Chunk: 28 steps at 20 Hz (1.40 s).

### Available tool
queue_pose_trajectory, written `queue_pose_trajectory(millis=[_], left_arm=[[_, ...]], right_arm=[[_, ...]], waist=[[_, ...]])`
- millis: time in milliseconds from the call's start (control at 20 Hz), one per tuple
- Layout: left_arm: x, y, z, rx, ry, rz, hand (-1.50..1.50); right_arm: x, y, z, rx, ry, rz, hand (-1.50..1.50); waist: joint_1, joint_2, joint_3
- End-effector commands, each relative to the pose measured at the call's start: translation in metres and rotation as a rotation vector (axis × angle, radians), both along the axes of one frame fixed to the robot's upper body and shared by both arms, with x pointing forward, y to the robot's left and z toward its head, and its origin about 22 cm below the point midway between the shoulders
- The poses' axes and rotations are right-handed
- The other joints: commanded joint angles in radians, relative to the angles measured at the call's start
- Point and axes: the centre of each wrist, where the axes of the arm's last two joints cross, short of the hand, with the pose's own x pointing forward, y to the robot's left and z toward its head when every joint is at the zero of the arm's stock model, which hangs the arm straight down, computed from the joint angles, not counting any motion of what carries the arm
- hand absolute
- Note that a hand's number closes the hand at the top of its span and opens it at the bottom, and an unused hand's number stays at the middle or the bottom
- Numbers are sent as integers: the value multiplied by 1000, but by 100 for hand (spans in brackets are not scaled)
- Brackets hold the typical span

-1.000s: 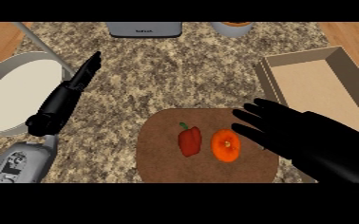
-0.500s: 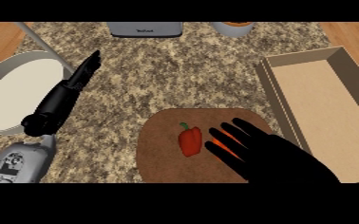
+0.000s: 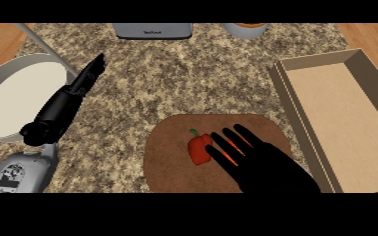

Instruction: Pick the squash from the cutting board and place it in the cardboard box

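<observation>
I'm in the grasp step. My right hand (image 3: 269, 167) is spread flat over the cutting board (image 3: 166, 150), which lies at the counter's (image 3: 192, 75) near edge, right of the middle. The fingers (image 3: 221, 147) are straight and fanned, holding nothing. Between them I catch only slivers of orange, which I take to be the squash (image 3: 231, 149); the hand hides nearly all of it, so I can't tell how it lies. Just beside it to the left, touching or nearly so, sits a red pepper (image 3: 199, 149) with a green stem, the one to leave alone.

The cardboard box (image 3: 294, 97) runs along the counter's right edge, open side up, close beside the board. My left hand (image 3: 80, 87) rests over the counter's left side next to a white bowl (image 3: 26, 100), fingers straight, out of play.

Next, I'd judge, the fingers must curl round the squash without catching the pepper, since the two are so close. Then comes a lift clear of the board and a short carry right, high enough to pass the box's near wall. The squash isn't lifted yet, so most of the task remains.
</observation>
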Motion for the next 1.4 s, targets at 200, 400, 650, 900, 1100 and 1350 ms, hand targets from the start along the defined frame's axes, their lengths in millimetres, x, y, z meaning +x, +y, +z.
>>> queue_pose_trajectory(millis=[200, 400, 650, 900, 1100, 1350], left_arm=[[-4, -2, 6, 8, -14, 14, 0], [13, 4, -6, -7, 9, -4, 0], [5, -3, -2, -11, -7, -15, 0], [2, -6, -2, -9, -4, -8, 0], [6, -6, -3, 7, -11, 13, 0], [-3, -5, -8, 6, 0, -2, 0]], right_arm=[[1, 27, -12, -22, -19, -17, -150], [4, 15, -35, -65, -40, -28, -150], [33, 14, -49, -87, -25, -44, -150], [37, 1, -50, -54, 6, 0, -150], [31, 7, -73, -67, 16, -23, -150], [47, -1, -84, -131, -20, -76, -150]], waist=[[2, -1, 0], [-4, 1, 0], [1, 1, 0], [-1, 0, 0], [-2, 0, 0], [0, 0, 0]])
